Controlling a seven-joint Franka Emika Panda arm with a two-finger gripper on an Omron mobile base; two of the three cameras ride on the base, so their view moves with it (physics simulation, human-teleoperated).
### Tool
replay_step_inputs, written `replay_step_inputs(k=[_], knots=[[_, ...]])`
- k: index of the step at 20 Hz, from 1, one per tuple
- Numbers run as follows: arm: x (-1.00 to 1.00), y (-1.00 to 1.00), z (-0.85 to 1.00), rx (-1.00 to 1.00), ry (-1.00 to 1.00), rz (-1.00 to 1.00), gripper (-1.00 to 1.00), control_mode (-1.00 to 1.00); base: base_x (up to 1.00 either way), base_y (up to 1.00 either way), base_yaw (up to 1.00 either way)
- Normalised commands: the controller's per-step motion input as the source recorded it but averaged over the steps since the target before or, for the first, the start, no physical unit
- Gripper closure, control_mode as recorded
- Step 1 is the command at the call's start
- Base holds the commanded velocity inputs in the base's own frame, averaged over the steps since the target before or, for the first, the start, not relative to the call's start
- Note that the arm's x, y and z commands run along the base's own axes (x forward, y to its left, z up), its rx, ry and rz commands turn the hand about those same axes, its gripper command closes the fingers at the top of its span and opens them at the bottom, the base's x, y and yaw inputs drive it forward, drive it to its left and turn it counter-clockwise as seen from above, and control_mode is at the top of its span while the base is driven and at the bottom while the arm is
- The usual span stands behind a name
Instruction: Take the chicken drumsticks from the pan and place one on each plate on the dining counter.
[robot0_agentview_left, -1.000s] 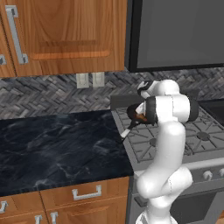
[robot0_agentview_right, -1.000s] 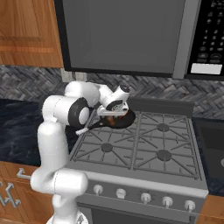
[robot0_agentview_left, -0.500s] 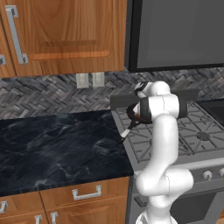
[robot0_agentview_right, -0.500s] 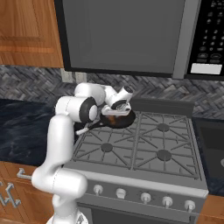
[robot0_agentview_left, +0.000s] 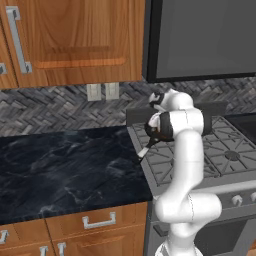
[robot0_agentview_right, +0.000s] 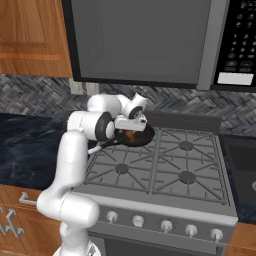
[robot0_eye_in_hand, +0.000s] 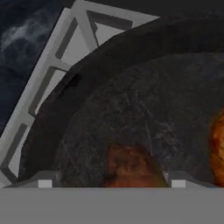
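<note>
While the gripper (robot0_eye_in_hand: 108, 183) hangs low over the pan (robot0_agentview_right: 134, 136), its two fingertips (robot0_eye_in_hand: 43, 180) stand spread on either side of one chicken drumstick (robot0_eye_in_hand: 127, 168), which lies between them at six o'clock in the hand view; whether they touch it cannot be told. A second drumstick (robot0_eye_in_hand: 217, 146) shows at three o'clock, also on the pan's dark floor. The pan sits on the stove's (robot0_agentview_right: 165, 167) back left burner, beside the black counter (robot0_agentview_left: 65, 167). Each drumstick looks small, light and fairly firm, with a glazed skin that may slip; the thick meaty end seems the safer hold, across its width. In the right base view the arm folds sharply, elbow at nine o'clock, forearm reaching toward the pan with the hand tipped down.
</note>
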Motion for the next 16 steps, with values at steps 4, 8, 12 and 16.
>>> replay_step_inputs(k=[4, 8, 12, 16], knots=[[-0.82, 0.66, -0.43, -0.11, 0.16, -0.09, 1.00, -1.00, 0.00, 0.00, 0.00], [-0.93, 0.14, -0.15, 0.00, 0.01, -0.16, 1.00, -1.00, 0.00, 0.00, 0.00], [-0.74, 0.00, -0.04, 0.00, 0.00, -0.15, 1.00, -1.00, 0.00, 0.00, 0.00], [-0.41, 0.00, 0.00, 0.00, -0.01, -0.12, 1.00, -1.00, 0.00, 0.00, 0.00]])
